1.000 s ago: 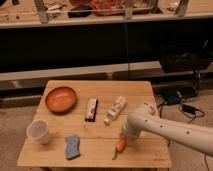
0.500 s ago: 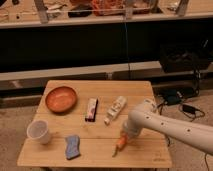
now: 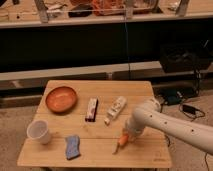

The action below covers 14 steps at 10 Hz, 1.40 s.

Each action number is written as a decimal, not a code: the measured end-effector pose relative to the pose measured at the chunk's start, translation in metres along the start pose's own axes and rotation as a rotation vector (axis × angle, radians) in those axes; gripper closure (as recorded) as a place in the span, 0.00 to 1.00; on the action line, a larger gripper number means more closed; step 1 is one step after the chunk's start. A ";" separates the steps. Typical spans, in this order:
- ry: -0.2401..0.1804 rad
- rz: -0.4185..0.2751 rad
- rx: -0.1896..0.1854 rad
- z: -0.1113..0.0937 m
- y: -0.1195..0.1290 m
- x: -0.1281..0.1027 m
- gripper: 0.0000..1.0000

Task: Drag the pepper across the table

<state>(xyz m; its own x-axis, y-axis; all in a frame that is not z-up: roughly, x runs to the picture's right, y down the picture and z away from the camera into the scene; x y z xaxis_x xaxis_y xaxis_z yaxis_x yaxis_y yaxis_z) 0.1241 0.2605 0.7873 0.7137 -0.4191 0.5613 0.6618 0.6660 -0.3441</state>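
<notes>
The pepper (image 3: 120, 142) is a small slim orange vegetable held in my gripper over the light wooden table (image 3: 150, 155), near the front right. Its greenish stem tip points toward the front edge. My gripper (image 3: 126, 134) comes in from the right on a white arm and is closed on the pepper's upper end. The gripper covers that end of the pepper.
An orange-brown bowl (image 3: 61, 98) sits at the back left. A dark snack bar (image 3: 91, 109) and a white tube-like bottle (image 3: 115, 110) lie mid-table. A white cup (image 3: 39, 131) and a blue sponge (image 3: 73, 147) are at the front left. Dark shelving stands behind the table.
The arm and gripper have shifted slightly, and the pepper stays in the gripper at about the same spot near the front right.
</notes>
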 end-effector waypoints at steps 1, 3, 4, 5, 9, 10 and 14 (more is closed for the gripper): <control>0.001 0.004 0.004 -0.002 -0.001 0.004 0.99; 0.002 0.016 0.010 -0.006 0.000 0.012 0.99; 0.002 0.022 0.012 -0.006 0.002 0.013 0.99; 0.003 0.033 0.016 -0.008 0.003 0.016 0.99; 0.005 0.066 0.031 -0.012 0.006 0.026 0.99; 0.005 0.078 0.036 -0.012 0.005 0.028 0.99; 0.006 0.114 0.047 -0.013 0.005 0.038 0.99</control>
<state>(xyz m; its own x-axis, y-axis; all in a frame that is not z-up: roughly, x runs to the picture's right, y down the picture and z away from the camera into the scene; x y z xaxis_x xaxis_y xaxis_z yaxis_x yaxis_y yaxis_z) 0.1573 0.2394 0.7969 0.7853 -0.3422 0.5159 0.5646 0.7376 -0.3702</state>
